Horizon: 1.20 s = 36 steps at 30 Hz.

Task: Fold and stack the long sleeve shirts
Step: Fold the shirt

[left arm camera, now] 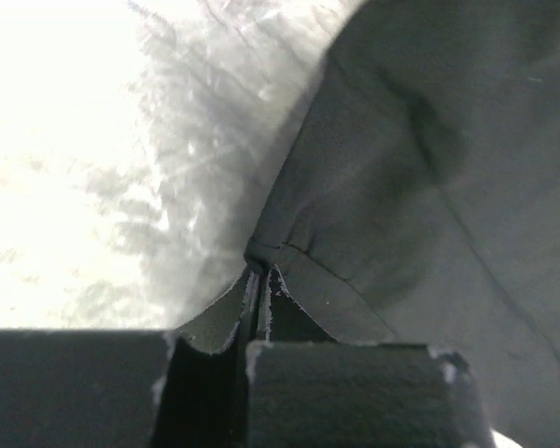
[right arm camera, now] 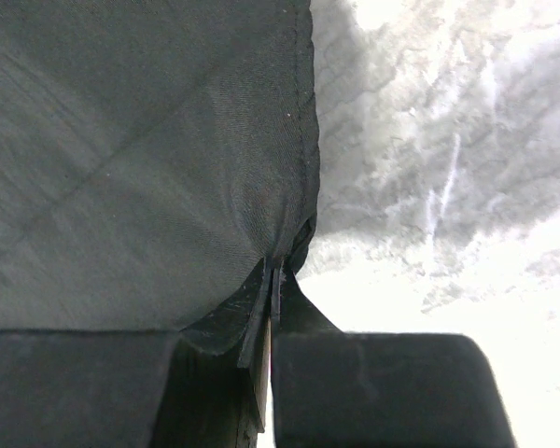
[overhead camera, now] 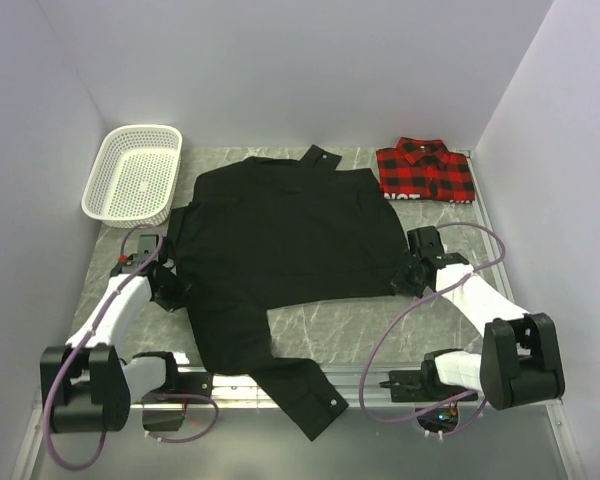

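The black long sleeve shirt lies spread over the middle of the table, one sleeve trailing past the near edge. My left gripper is at the shirt's left edge, shut on a pinch of black fabric. At the shirt's right edge my right gripper is shut on the hem. The red-and-black plaid shirt sits folded at the back right, apart from both grippers.
A white mesh basket stands at the back left. White walls close in the table on three sides. Bare marbled tabletop shows between the arms near the front edge.
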Motion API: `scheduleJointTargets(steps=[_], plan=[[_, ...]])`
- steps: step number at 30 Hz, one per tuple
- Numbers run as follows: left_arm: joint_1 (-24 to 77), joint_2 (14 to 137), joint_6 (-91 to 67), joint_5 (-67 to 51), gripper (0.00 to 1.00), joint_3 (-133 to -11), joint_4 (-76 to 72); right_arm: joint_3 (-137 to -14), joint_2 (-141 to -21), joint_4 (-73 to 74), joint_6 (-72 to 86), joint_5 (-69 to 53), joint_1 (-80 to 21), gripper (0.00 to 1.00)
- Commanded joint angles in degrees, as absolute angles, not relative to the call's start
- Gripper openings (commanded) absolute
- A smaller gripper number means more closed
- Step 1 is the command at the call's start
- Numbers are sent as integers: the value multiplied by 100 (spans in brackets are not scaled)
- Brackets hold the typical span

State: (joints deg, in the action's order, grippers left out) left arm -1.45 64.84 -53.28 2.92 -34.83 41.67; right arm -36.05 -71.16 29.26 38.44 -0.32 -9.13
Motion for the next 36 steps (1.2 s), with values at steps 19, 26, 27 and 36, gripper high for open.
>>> scheduleJointTargets(steps=[19,26,27,36], plan=[[-132,6547,-5151,765,0,-4869,4378,-4956,-7558,3586,3709,747,-905,0],[-123,7153,-4966,756,2,-5185,3780,-5721,-8402,3674,3691,923,-914,3],[-132,7328,-4905,782,2,-5255,3727,-5800,-8507,3648,3709,914,-905,4],[-132,8190,-4737,729,7,-5642,3129,-6433,-9360,3498,3665,950,-896,18]])
